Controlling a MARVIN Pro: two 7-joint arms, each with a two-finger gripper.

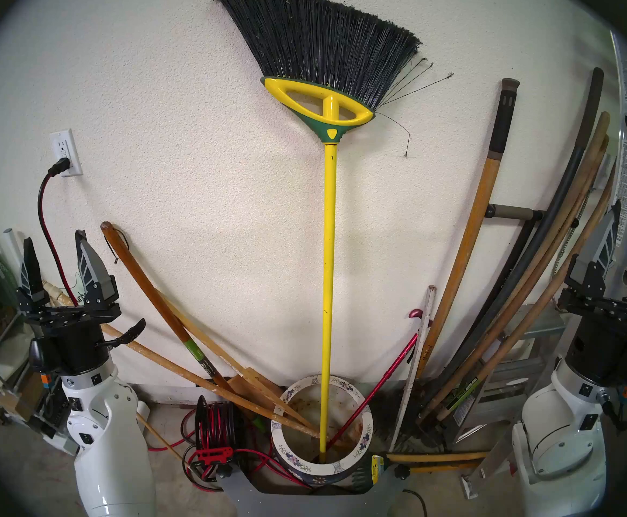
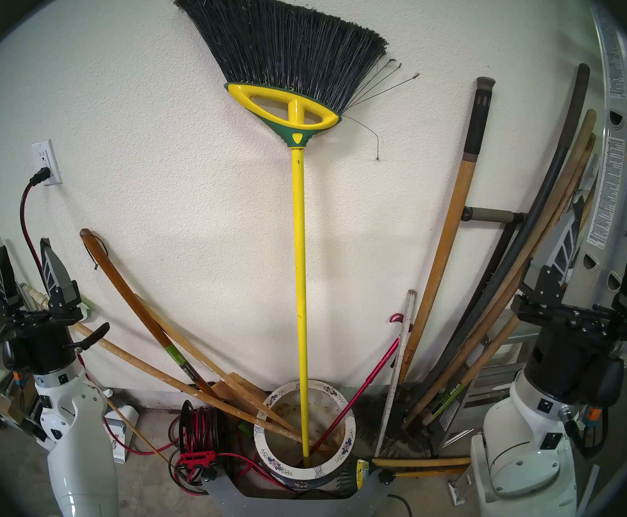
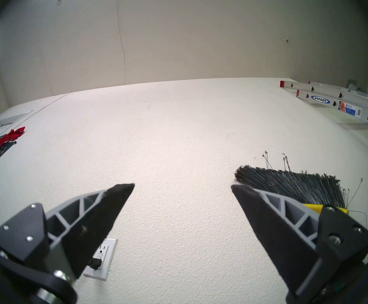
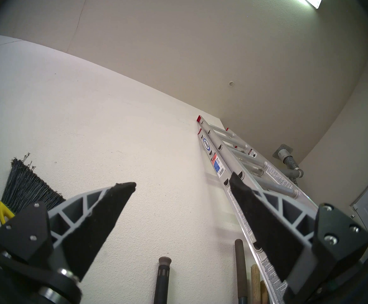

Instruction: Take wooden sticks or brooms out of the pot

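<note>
Broom [image 1: 328, 244]: stands nearly upright in the pot, bristles up, pole foot down inside the pot; its long axis runs from the pot's near inner wall up the wall behind.
Broom, look: long bright yellow pole; yellow-and-green plastic head with two open loops; black bristles fanned wide and slanted, a few stray strands sticking out to the right.
Left gripper [image 1: 58, 249]: raised at the far left, pointing up, jaws spread wide with nothing between them; the left wrist view shows wall and part of the outlet in the gap.
Wall outlet [image 1: 66, 152]: above the left gripper, a black plug and red-black cord in it.
Wooden handles [image 1: 177, 341]: lean leftward out of the pot, their lower ends crossing its rim just left of the yellow pole.
Cable reel [image 1: 216, 426]: red and black, on the floor just left of the pot.
Pot [image 1: 285, 445]: on the floor at bottom centre; wide white rim with small purple-blue flowers, dark sides, rust-stained inside.
Red cane [image 1: 382, 385]: thin, leans rightward out of the pot.
Tool handles [image 1: 468, 251]: lean on the wall right of the pot, outside it.
Ladder [image 4: 233, 163]: aluminium, against the wall at far right.
Right gripper [image 2: 606, 240]: raised at the far right, pointing up, jaws wide apart and empty, well clear of the broom.
</note>
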